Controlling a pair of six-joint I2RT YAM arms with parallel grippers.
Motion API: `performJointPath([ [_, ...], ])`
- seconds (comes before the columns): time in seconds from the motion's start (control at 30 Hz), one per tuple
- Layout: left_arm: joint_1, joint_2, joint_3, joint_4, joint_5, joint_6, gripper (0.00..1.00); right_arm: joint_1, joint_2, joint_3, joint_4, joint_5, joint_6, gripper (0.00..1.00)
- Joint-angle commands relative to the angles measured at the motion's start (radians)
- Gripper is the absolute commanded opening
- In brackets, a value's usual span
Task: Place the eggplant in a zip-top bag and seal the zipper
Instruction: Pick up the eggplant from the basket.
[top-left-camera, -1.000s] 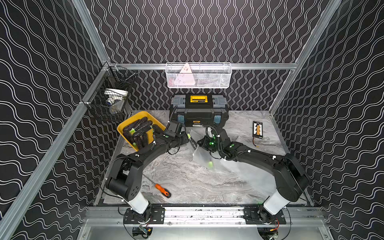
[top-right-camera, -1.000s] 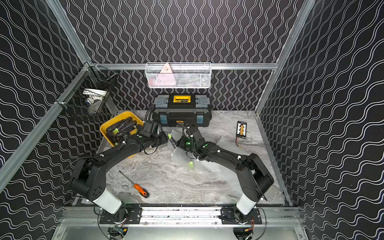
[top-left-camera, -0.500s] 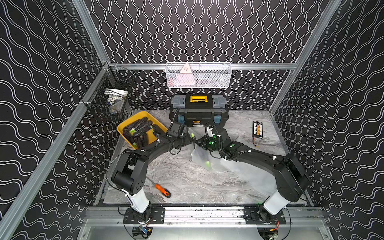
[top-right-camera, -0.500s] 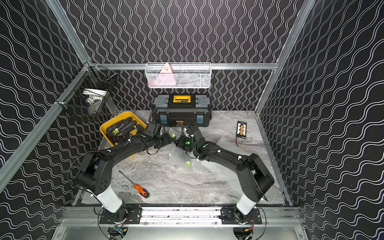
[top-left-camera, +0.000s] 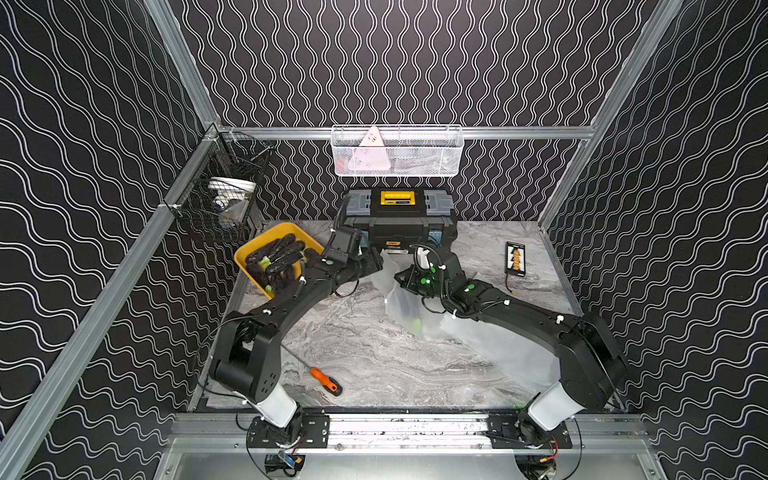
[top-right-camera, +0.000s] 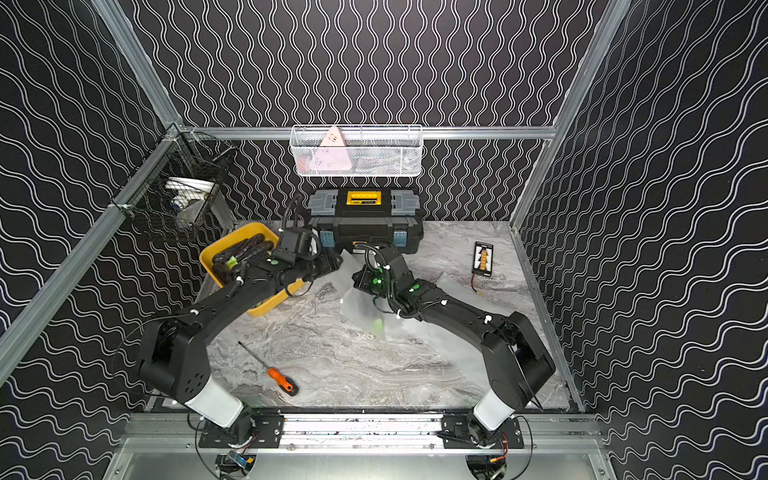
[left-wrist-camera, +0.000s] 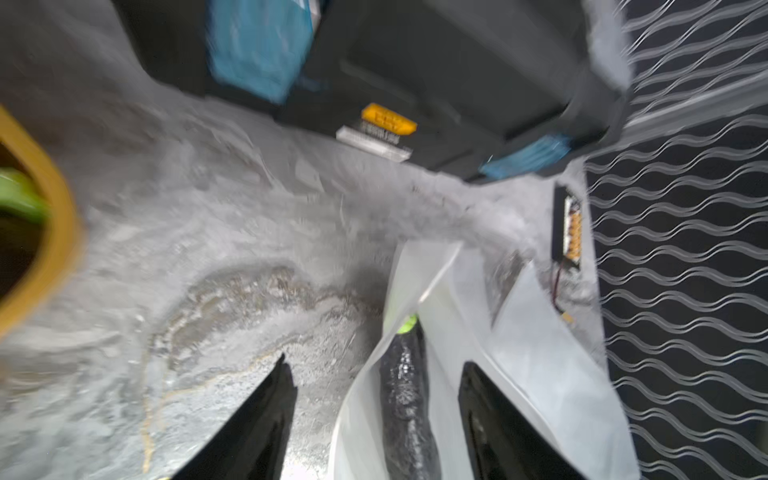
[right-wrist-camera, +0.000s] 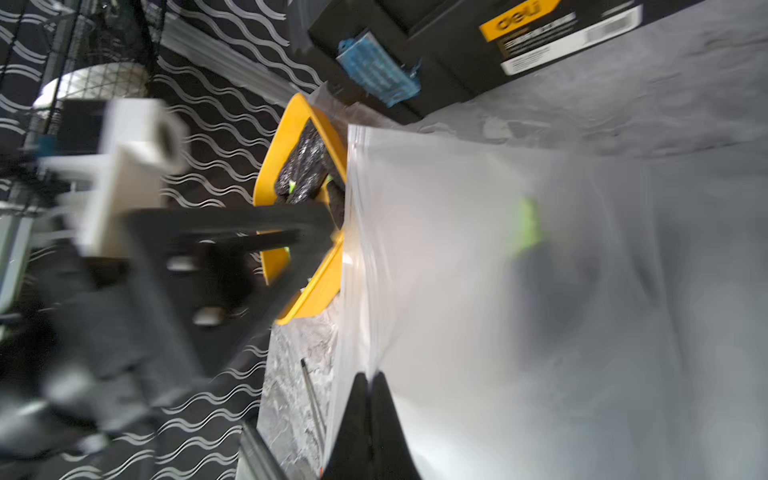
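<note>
Black arms (top-left-camera: 299, 297), white bases (top-left-camera: 274, 405), green dots (top-left-camera: 469, 287)

Two arms (top-left-camera: 299, 299) (top-left-camera: 519, 316), one toolbox (top-left-camera: 399, 224), one tray (top-left-camera: 262, 240), one screwdriver (top-left-camera: 326, 380), two wire baskets (top-left-camera: 397, 151) (top-left-camera: 220, 203), two eggplants (left-wrist-camera: 405, 395) inside a bag (right-wrist-camera: 436, 270).

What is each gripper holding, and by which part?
The right gripper pinches the bag by the edge of its mouth. The left gripper is open, holding nothing; the eggplants lie inside the bag.

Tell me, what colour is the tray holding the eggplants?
Yellow. The tray shows best in a top view.
</note>
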Motion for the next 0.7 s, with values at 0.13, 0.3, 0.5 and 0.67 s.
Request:
performJointPath([
  [0.13,0.183,-0.058,-0.029,-0.123,-0.128,0.041,0.67,0.001,-0.003,-0.001,-0.024,0.060,-0.055,0.00],
  [0.3,0.312,0.027,-0.051,-0.105,-0.148,0.045,0.59,0.000,0.013,-0.001,-0.017,0.029,-0.060,0.00],
  [0.5,0.389,0.168,-0.033,-0.032,-0.057,0.013,0.62,0.001,0.022,-0.007,-0.018,0.011,-0.065,0.00],
  [0.67,0.394,0.253,-0.005,0.000,-0.051,0.005,0.66,0.001,0.026,-0.015,-0.017,0.005,-0.064,0.00],
])
